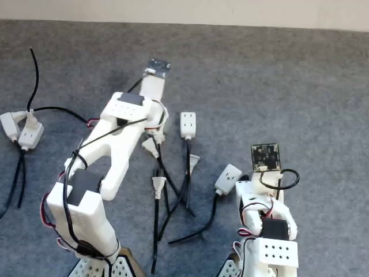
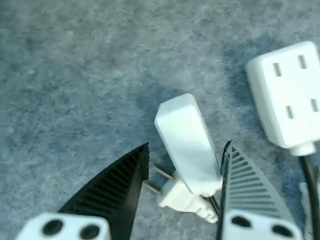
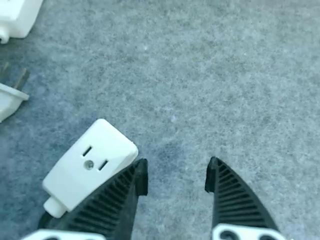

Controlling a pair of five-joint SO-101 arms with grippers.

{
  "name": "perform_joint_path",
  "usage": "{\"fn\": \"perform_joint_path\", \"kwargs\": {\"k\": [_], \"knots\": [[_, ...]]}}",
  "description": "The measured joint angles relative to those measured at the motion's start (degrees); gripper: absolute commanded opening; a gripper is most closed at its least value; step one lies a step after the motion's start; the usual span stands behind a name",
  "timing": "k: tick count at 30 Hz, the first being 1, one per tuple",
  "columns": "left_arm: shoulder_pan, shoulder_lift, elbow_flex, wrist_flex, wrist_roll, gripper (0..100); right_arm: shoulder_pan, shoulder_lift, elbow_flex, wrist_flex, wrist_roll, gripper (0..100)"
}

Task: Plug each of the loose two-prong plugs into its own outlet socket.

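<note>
Hovering just beside the three-way socket block (image 1: pixel 187 124), the left gripper (image 2: pixel 187 147) is standing partly open. Its jaws are straddling a white connector body (image 2: pixel 186 135) and a small two-prong plug (image 2: pixel 177 196) that is lying partly under it on the grey carpet (image 1: pixel 288 75). Whether the connector body is a plug or a socket end cannot be told. The plug's prongs are pointing away from the block.

Well apart from the block, toward the arm bases, the right gripper (image 3: pixel 177 162) is also open, with nothing between its jaws. A single socket (image 3: pixel 90 165) is lying at that same remove from the block, just outside one finger. One more loose plug is lying between there and the block.

The step in hand looks like taking hold of the small plug. Doing it well likely means coming lower and closing on the plug's body alone, across its flat sides, so the connector lying over it is not pinched along with it. The prongs should be left bare and then turned to face the block's slots. The cords crossing beside the block may drag on the plug, so a slow lift would be wise.
</note>
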Motion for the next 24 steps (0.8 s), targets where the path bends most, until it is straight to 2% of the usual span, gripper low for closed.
{"fn": "perform_joint_path", "kwargs": {"k": [8, 15, 20, 24], "knots": [[-4.22, 0.0, 0.0, 0.0, 0.09, 23, 0.0, 0.0, 0.0, 0.0, 0.0, 19.1], [-4.84, 0.26, 0.0, 0.0, 0.09, 23, 0.0, 0.0, 0.0, 0.0, 0.0, 19.1], [-4.84, 0.26, -0.09, 3.08, 0.44, 23, 0.0, 0.0, 0.0, 0.0, 0.0, 19.1], [-3.96, 0.26, -1.32, 7.56, 5.36, 23, -0.44, 0.0, 0.0, 0.0, 0.0, 19.1]]}}
